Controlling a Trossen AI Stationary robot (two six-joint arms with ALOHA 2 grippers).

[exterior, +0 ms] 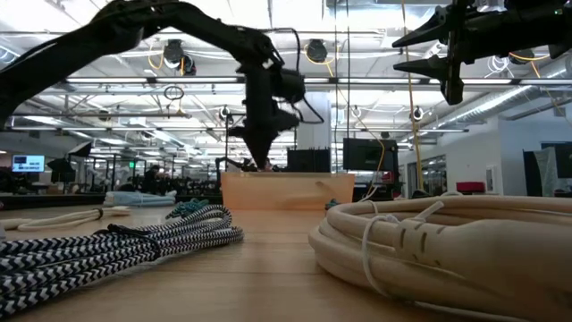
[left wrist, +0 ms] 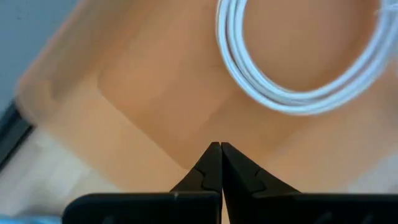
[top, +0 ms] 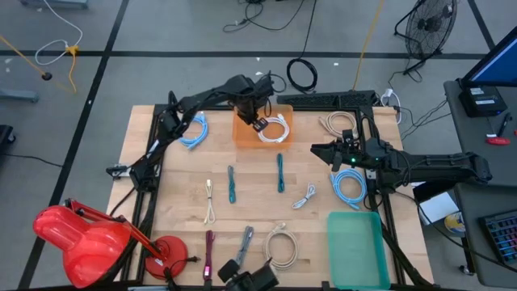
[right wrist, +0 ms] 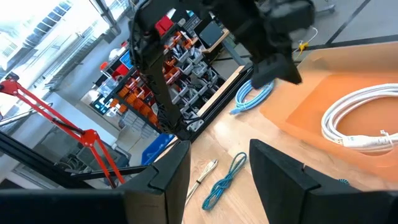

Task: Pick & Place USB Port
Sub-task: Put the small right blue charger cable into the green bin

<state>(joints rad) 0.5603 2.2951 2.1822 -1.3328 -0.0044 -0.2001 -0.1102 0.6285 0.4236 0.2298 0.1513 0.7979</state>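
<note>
High view | left tool [top: 257, 123] pinched together, empty, over translucent orange bin [top: 245, 133] holding coiled white cable [top: 273, 129] | right tool [top: 317, 150] spread apart above wooden bench [top: 178, 194] | braided teal cables [top: 231, 183] between.

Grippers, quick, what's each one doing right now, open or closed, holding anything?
Left gripper: closed, empty, over the orange bin.
Right gripper: open, empty, raised above the table.

Front-left corner: I see a red desk lamp [top: 77, 234] reaching over the table edge.
Floor: I see a fan [top: 428, 28] beyond the table's right side.
</note>
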